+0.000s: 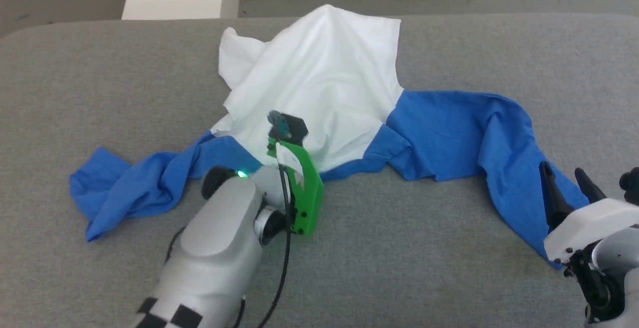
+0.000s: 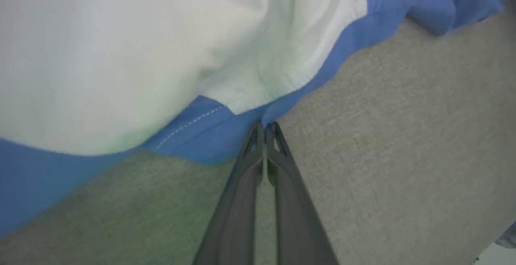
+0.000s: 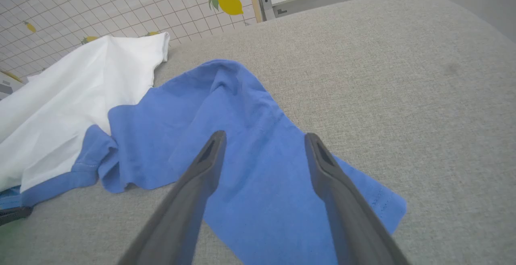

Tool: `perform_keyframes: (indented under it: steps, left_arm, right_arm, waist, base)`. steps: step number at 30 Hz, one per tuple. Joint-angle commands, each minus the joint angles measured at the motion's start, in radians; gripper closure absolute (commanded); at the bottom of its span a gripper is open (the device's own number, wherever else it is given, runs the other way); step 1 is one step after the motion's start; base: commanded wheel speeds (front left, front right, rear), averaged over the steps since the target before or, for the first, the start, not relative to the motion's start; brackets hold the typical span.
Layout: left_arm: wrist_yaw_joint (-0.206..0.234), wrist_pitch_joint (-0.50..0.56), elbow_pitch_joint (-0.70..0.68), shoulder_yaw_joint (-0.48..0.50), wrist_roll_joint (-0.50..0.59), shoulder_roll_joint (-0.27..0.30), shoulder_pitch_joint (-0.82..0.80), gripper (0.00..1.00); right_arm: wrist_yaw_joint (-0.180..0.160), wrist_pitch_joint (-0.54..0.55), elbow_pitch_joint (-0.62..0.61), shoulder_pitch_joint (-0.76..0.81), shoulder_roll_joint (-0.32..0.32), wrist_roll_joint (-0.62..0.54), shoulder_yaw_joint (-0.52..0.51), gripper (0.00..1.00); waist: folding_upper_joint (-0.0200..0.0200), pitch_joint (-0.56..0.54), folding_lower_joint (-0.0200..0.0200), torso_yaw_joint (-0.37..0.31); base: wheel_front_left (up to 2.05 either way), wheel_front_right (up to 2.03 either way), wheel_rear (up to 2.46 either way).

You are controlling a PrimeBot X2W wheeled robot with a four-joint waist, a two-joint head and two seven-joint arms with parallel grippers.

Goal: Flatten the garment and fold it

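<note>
**A:** Where does the garment point(image 1: 324, 68) lie?

**B:** Heaped in the middle of the counter point(image 1: 399, 248). The white body is bunched up toward the far edge. The left-hand sleeve point(image 1: 125, 188) is crumpled out toward the left edge, and the right-hand sleeve point(image 1: 474, 128) trails down to the near right corner.

**A:** And the jaws?

**B:** The left gripper point(image 2: 265, 130) has its jaws pressed together on the blue band point(image 2: 201, 132) along the garment's near side. It is a thin pinch, right at the fold's edge. The right gripper point(image 3: 262, 136) hangs over the right-hand sleeve with its jaws wide apart and nothing in them.

**A:** So the step is spreading it flat. How should it go?

**B:** I'd say the pinch is shallow, so the left arm should draw toward the near edge slowly. A jerk could slip the band out. Pulling low along the counter would let the white heap slide open instead of lifting as a lump.

**A:** And the right side?

**B:** It should take a matching hold first, on the band or the sleeve seam rather than the loose cuff. With both holds set, the two arms can tension the cloth evenly. One-sided pulling would probably just drag the whole heap sideways.
</note>
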Motion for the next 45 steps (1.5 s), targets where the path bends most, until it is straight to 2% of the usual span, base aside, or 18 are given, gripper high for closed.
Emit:
perform_keyframes:
  steps: [1, 10, 15, 16, 17, 18, 25, 29, 32, 36, 42, 45]
  left_arm:
    - [-0.01, 0.039, -0.016, -0.023, -0.035, -0.009, 0.059, 1.0]
    - [-0.014, 0.26, -0.241, -0.133, -0.152, 0.012, 0.229, 1.0]
    - [0.014, 0.299, -0.346, -0.141, -0.18, 0.029, 0.309, 1.0]
    - [0.024, 0.293, -0.361, -0.134, -0.181, 0.034, 0.318, 0.91]
    - [0.035, 0.279, -0.379, -0.124, -0.179, 0.041, 0.327, 0.13]
    - [0.045, 0.267, -0.394, -0.114, -0.18, 0.046, 0.334, 0.0]
    - [0.132, 0.084, -0.553, 0.049, -0.217, 0.067, 0.39, 0.0]
    - [0.209, 0.004, -0.606, 0.117, -0.18, 0.106, 0.434, 0.0]
    - [0.284, 0.015, -0.61, 0.117, -0.113, 0.149, 0.452, 0.0]
    - [0.352, 0.057, -0.606, 0.103, -0.072, 0.152, 0.446, 0.0]
    - [0.427, 0.086, -0.519, 0.101, -0.036, 0.14, 0.412, 0.0]
    - [0.44, 0.066, -0.483, 0.113, -0.036, 0.131, 0.4, 0.0]
  right_arm:
    - [-0.001, -0.007, 0.009, 0.016, 0.001, -0.003, -0.001, 0.0]
    - [-0.001, -0.019, 0.051, 0.045, 0.001, 0.01, 0.014, 0.0]
    - [-0.001, -0.024, 0.066, 0.058, 0.001, 0.009, 0.018, 0.0]
    - [-0.001, -0.025, 0.068, 0.06, 0.001, 0.009, 0.019, 0.0]
    - [-0.001, -0.026, 0.071, 0.062, 0.001, 0.009, 0.02, 0.0]
    - [-0.001, -0.026, 0.073, 0.064, 0.001, 0.009, 0.021, 0.0]
    - [-0.001, -0.028, 0.081, 0.071, 0.001, 0.014, 0.026, 0.0]
    - [-0.001, -0.03, 0.087, 0.071, 0.001, 0.018, 0.029, 0.0]
    - [-0.001, -0.032, 0.088, 0.073, 0.001, 0.021, 0.031, 0.0]
    - [-0.001, -0.029, 0.079, 0.066, 0.001, 0.022, 0.034, 0.0]
    - [-0.001, -0.024, 0.067, 0.048, 0.001, 0.02, 0.041, 0.0]
    - [-0.001, -0.025, 0.065, 0.043, 0.001, 0.019, 0.035, 0.0]
  waist:
    - [-0.0001, -0.038, 0.0001, 0.034]
    - [-0.0001, -0.096, 0.0001, 0.086]
    - [-0.0001, -0.113, 0.0001, 0.097]
    - [-0.0001, -0.116, 0.0001, 0.097]
    - [-0.0001, -0.121, 0.0001, 0.098]
    - [-0.0001, -0.123, 0.0001, 0.098]
    - [-0.0001, -0.141, 0.0001, 0.097]
    - [-0.0001, -0.147, 0.0001, 0.097]
    - [-0.0001, -0.146, 0.0001, 0.1]
    - [-0.0001, -0.127, 0.0001, 0.096]
    - [-0.0001, -0.091, 0.0001, 0.068]
    - [-0.0001, -0.077, 0.0001, 0.055]
  base:
    - [0.0, 0.0, 0.0]
    - [0.0, 0.0, 0.0]
    - [0.0, 0.0, 0.0]
    - [0.0, 0.0, 0.0]
    - [0.0, 0.0, 0.0]
    - [0.0, 0.0, 0.0]
    - [0.0, 0.0, 0.0]
    - [0.0, 0.0, 0.0]
    - [0.0, 0.0, 0.0]
    - [0.0, 0.0, 0.0]
    - [0.0, 0.0, 0.0]
    - [0.0, 0.0, 0.0]
